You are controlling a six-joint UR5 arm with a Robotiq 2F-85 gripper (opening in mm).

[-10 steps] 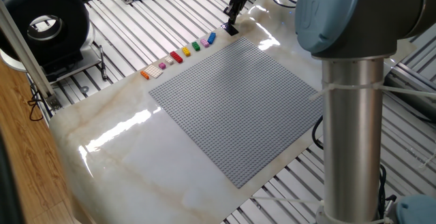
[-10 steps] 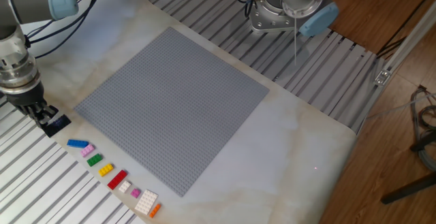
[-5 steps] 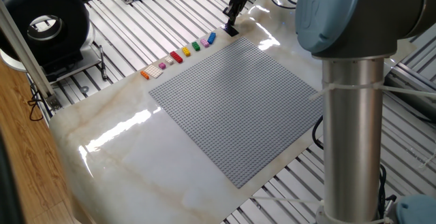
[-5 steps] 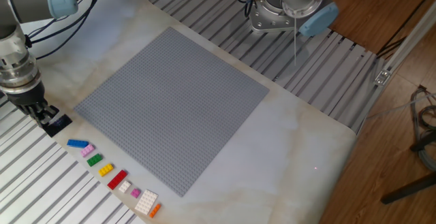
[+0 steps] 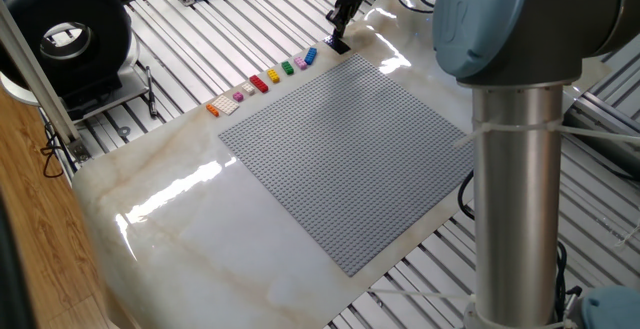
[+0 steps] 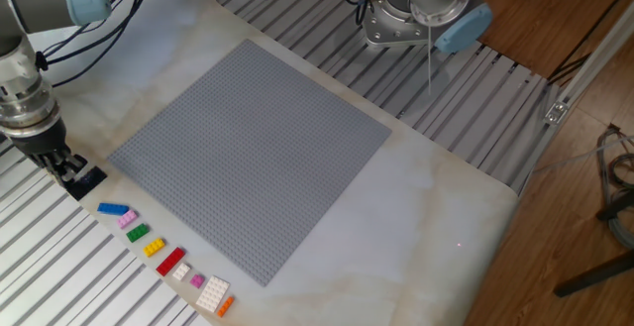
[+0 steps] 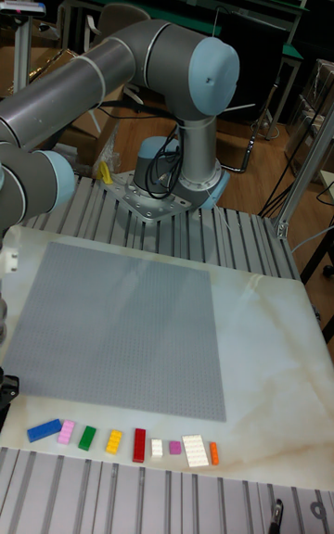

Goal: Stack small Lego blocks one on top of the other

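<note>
A row of small Lego blocks lies on the marble beside the grey baseplate [image 6: 248, 158]: blue [image 6: 113, 209], pink [image 6: 127, 221], green [image 6: 138, 233], yellow [image 6: 154, 248], red [image 6: 170, 261] and orange [image 6: 226, 305]. The dark navy block [image 6: 88, 177] lies apart at the row's end, by the baseplate's corner. My gripper [image 6: 65, 170] points straight down at the navy block, with its fingertips at table level against the block. The gap between the fingers is too small and dark to read. In the one fixed view the gripper [image 5: 339, 37] stands over the navy block [image 5: 339, 45].
Two white bricks [image 6: 212, 292] sit in the same row near the orange one. Slatted metal rails [image 6: 59, 267] border the marble slab. The arm's base [image 6: 411, 19] stands at the far side, and a black round device [image 5: 65, 34] stands off the slab.
The arm has shifted very slightly; the gripper stays at the navy block, which has shifted slightly with it. The other blocks are unchanged.
</note>
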